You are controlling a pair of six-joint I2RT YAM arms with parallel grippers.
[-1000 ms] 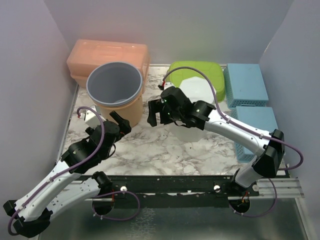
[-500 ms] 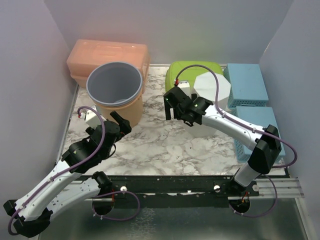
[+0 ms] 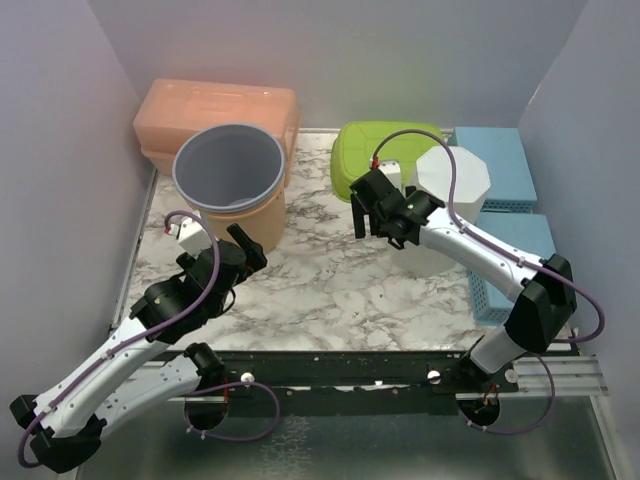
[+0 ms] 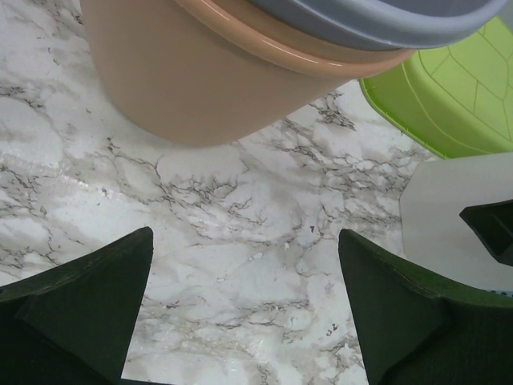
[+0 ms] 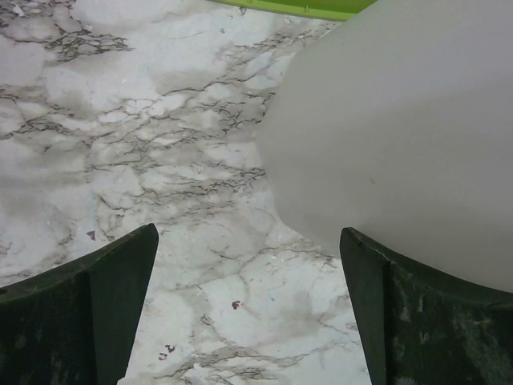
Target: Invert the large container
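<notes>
I am holding my right claw (image 3: 362, 212) out over the counter (image 3: 320, 285) with its jaws spread wide and nothing between them; only marble is showing in the gap. The large white container (image 3: 452, 178) is sitting toward the right rear of the counter, between the green tray (image 3: 350, 160) and the blue baskets (image 3: 510, 160). It is just behind my right forearm, which is covering its lower near side. A flat eight-sided face is pointing up and looking closed, but I cannot tell whether that is its base or a lid. In my right wrist view the container is filling the upper right corner and running off the frame. Its edge is meeting my right finger there, and I cannot tell whether the two are touching or only overlapping.

My left claw (image 3: 250, 246) is hanging on the left with its jaws likewise wide apart and empty. It is pointing at a peach bucket (image 3: 255, 222) with a grey bucket (image 3: 228, 165) nested inside; the left wrist view is cutting off both rims. An orange box (image 3: 215, 110) is sitting behind the buckets, partly hidden by them. My right arm is crossing over the nearer blue basket and hiding part of it.
</notes>
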